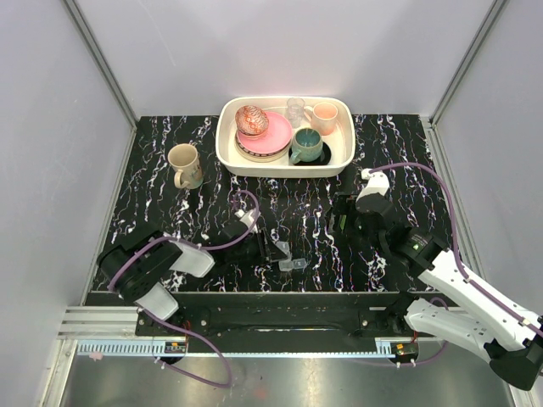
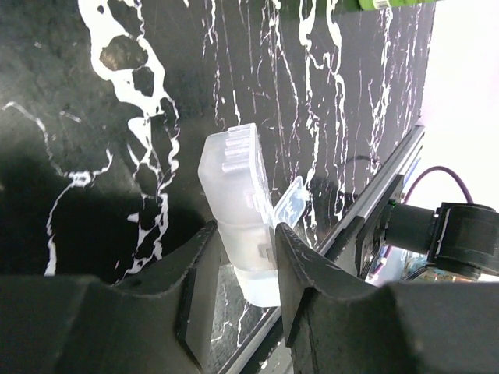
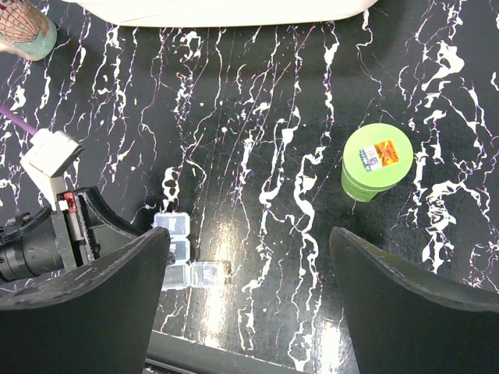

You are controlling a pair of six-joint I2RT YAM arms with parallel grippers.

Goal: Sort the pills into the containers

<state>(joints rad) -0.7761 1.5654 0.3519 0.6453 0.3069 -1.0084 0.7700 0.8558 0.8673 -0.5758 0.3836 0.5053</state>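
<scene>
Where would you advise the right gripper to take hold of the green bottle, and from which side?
Grip the green bottle around its round side wall, just below its flat labelled cap. It stands upright and apart from other things, so the open right gripper would likely do best coming down from above, one finger either side.

Clear containers strip clamped in left gripper, lying on black marbled table; one lid open.
</scene>
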